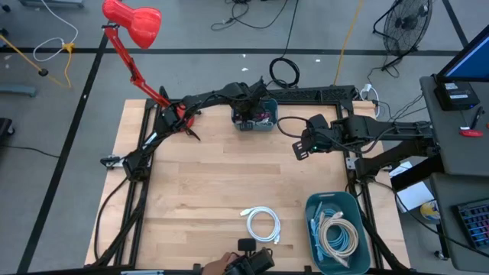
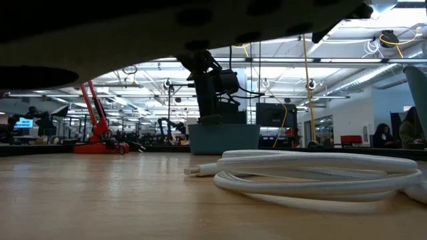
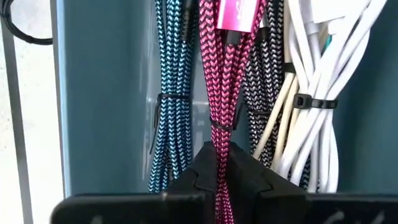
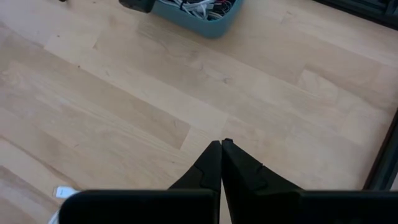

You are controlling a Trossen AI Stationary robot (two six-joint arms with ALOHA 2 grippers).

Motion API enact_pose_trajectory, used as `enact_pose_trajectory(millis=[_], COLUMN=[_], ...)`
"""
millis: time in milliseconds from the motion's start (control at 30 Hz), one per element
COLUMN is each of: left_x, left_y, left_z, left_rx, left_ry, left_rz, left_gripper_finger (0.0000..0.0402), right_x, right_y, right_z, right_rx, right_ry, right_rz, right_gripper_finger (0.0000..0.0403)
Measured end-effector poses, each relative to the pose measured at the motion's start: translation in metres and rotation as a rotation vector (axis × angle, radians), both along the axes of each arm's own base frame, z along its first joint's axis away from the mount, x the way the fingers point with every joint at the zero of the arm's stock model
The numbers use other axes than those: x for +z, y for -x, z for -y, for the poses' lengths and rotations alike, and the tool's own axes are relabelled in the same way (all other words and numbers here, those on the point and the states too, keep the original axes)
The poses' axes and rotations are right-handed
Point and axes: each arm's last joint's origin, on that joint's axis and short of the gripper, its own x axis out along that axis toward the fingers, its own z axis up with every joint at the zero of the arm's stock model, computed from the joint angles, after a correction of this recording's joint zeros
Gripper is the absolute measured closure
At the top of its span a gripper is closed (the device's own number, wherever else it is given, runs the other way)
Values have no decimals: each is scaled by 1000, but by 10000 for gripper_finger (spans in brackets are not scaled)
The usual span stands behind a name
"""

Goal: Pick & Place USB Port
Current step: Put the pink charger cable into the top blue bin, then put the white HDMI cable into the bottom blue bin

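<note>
A small teal bin at the table's far edge holds several bundled USB cables: a pink braided one, a blue braided one, a black-and-white one and white ones. My left gripper is inside that bin, shut on the pink cable bundle. My right gripper hovers shut over bare wood to the right of the bin. A coiled white cable lies flat near the table's near edge, and it fills the low view. My left gripper pinches the pink braided cable bundle between its two fingers, just below the bundle's black tie. The fingers come from above, pointing down into the bin, and lie along the bundle. The bundle still lies in the bin among the other cables.
A larger teal bin with coiled beige cables stands at the near right corner. A red desk lamp is clamped at the far left corner. A black frame bar runs along the far edge. A person's hand with a dark device shows at the near edge.
</note>
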Motion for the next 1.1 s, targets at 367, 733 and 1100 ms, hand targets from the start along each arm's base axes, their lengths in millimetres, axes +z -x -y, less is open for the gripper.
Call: enact_pose_trajectory(millis=[367,733,1100], left_x=[0,35,114], left_y=[-1,1,11], left_z=[2,-2,26], left_rx=[12,71,48], left_ry=[49,-87,-70], left_rz=[32,103,274], left_gripper_finger=[332,271,258], right_x=[0,0,0], right_y=[0,0,0], right_z=[0,0,2], right_rx=[1,3,-9], right_ry=[-2,-1,1], right_rz=[0,-1,-2], right_gripper_finger=[403,403,403])
